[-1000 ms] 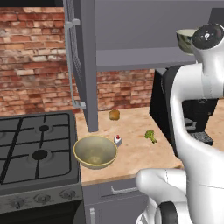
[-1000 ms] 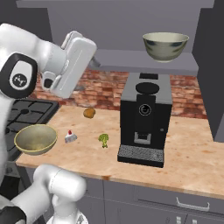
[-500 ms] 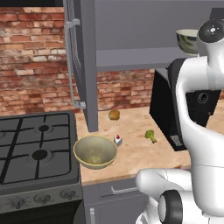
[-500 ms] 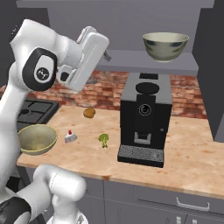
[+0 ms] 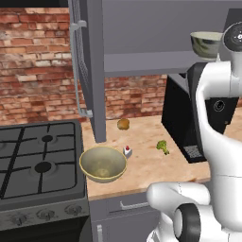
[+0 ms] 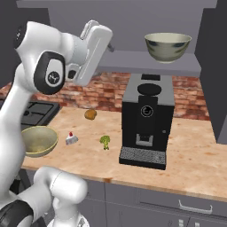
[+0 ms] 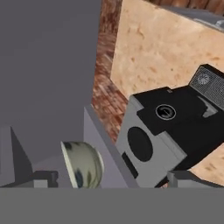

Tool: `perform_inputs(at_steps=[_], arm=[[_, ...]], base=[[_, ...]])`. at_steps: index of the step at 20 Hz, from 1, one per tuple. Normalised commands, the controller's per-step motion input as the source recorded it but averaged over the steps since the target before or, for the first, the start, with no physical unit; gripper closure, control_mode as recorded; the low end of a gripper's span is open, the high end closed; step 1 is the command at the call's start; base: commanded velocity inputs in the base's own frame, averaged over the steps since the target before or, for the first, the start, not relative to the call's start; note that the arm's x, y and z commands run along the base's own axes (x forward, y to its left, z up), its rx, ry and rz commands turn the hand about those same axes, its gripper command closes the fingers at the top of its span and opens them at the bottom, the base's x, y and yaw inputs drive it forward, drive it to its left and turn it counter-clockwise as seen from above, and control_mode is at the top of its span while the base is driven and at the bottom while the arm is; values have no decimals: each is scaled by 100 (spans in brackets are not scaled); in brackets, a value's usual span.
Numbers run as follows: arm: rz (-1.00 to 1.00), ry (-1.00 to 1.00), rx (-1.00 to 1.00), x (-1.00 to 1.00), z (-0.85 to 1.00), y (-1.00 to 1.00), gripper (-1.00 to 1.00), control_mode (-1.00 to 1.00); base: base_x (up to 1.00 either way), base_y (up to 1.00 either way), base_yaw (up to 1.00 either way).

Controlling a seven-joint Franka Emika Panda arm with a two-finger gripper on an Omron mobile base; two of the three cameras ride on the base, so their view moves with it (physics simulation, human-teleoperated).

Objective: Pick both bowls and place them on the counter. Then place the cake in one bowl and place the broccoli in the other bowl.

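On the shelf above the black coffee machine (image 6: 145, 119): the mottled grey-green bowl with a pale cream rim (image 6: 168, 46), upright, resting on the grey shelf (image 6: 146, 60) inside the open cabinet.
Jaws: the two-finger gripper (image 6: 95, 48) is raised to shelf height, off to one side of the grey-green bowl and apart from it; the hand view looks toward that bowl (image 7: 82, 164) and the machine below it. The tips show at the lower left and lower right of that view, wide apart, so the jaws are open; nothing is seen between them.
Light beige wood-grain surface (image 6: 195, 159): well below the jaws.
Dull yellow-tan bowl with glossy olive inside (image 5: 103, 164): upright on the surface, just beside the black gas stove (image 5: 38, 160).
Tiny white cake wedge with red cherry top (image 5: 127, 151): just beside the yellow-tan bowl's rim.
Small bright green broccoli floret (image 5: 163, 146): between the cake and the coffee machine.
Round brown-yellow lump (image 5: 123, 124): near the brick wall (image 5: 33, 75).
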Motion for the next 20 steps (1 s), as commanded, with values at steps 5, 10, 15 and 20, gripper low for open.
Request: perform_inputs(at_steps=[5, 10, 15, 20], arm=[[0, -2, -12, 36, 13, 0, -100, -100], [0, 0, -11, 43, 2, -7, -100, -100], [0, 0, -3, 33, 1, -22, -100, -100], [0, 0, 0, 28, 4, -26, -100, -100]], base=[[0, 0, 0], [0, 0, 0], [0, 0, 0], [0, 0, 0]])
